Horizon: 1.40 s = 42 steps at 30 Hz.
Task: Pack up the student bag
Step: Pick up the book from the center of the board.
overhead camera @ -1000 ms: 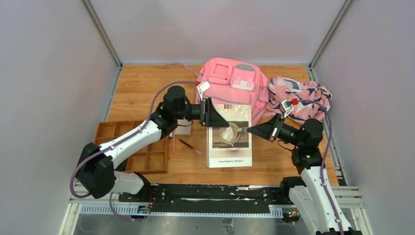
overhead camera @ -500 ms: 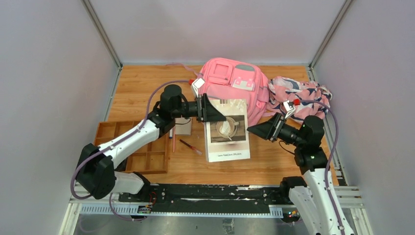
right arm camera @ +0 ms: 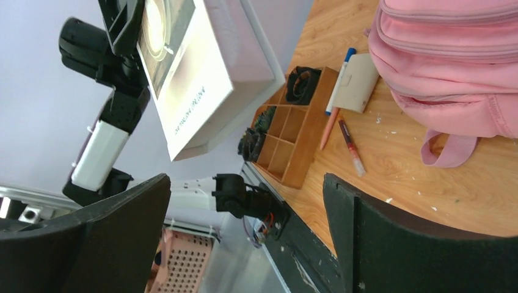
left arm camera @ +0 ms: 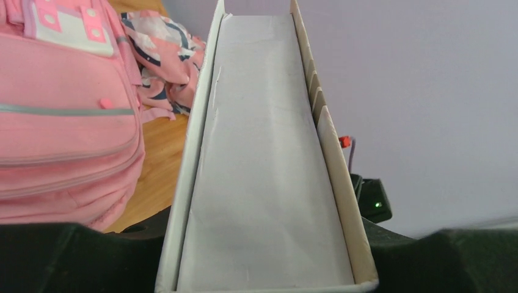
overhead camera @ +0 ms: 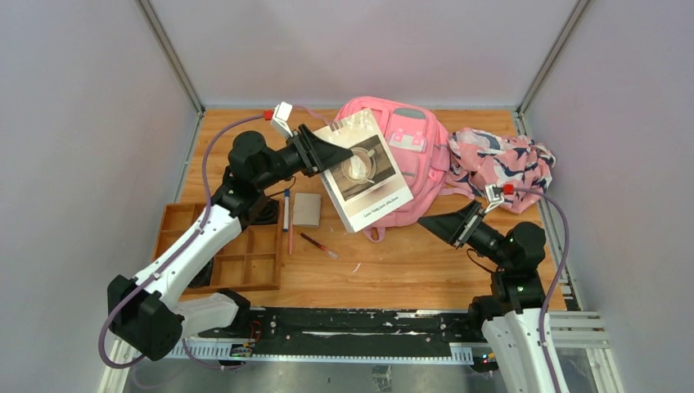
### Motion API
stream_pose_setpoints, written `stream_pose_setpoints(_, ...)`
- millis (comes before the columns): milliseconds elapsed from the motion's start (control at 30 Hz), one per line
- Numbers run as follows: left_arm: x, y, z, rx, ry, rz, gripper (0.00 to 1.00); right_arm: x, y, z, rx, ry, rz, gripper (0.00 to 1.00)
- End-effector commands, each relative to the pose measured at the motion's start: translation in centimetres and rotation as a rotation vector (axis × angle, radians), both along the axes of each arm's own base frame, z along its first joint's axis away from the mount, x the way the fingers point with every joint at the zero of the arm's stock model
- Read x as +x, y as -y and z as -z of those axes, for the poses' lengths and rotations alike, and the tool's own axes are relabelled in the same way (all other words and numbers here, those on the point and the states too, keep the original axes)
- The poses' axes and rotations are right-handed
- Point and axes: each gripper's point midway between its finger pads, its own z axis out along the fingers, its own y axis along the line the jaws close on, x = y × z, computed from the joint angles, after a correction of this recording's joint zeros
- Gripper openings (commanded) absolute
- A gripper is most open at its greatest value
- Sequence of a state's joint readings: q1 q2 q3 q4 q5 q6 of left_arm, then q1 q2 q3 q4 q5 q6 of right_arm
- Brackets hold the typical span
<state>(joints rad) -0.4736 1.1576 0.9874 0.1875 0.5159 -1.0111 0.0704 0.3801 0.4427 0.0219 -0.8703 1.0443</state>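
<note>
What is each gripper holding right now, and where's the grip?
The left gripper clamps the book by one long edge, near a corner, in the air. The right gripper is open, holding nothing.

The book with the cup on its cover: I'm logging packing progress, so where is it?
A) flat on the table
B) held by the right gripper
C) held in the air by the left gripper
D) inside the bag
C: the left gripper clamps the book by one edge, tilted clear of the table, while the right gripper is open and empty.

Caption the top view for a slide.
Left claw holds a book aloft by the pink bag; right claw hangs open.
</note>
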Motion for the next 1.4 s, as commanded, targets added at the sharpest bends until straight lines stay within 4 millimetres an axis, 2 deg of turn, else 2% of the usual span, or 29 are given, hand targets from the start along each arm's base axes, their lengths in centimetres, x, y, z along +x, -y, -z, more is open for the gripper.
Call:
stream_pose_setpoints(0, 0.9, -0.7, -2.9, -0.091, 0.037, -0.079, 0.24, -0.2, 0.1, -2.6, 0.197, 0.052, 0.039, 0.99)
stream_pose_setpoints(267, 1.1, -0.1, -3.5, -0.147, 0.017, -0.057, 0.24, -0.3, -0.3, -3.5, 0.314, 0.086, 0.035, 1.0)
stream_pose_setpoints(667, 0.4, 0.6, -3.7, -0.154, 0.026, -0.03, 0.24, 0.6, -5.7, -4.7, 0.339, 0.138, -0.08, 1.0)
stream_pose_setpoints(1033, 0.5, 0.7, -2.6, -0.145, 0.002, -0.03, 0.24, 1.1, -7.5, -7.4, 0.351, 0.216, -0.126, 1.0)
stream_pose_setpoints(1300, 0.2, 0.8, -3.1, -0.174, 0.003, -0.014, 0.24, 2.7, -8.8, -8.6, 0.401, 0.234, -0.133, 1.0)
stream_pose_setpoints(1367, 0.2, 0.8, -3.0, -0.172, 0.002, -0.013, 0.25, 2.8, -9.0, -9.1, 0.439, 0.244, -0.148, 0.97)
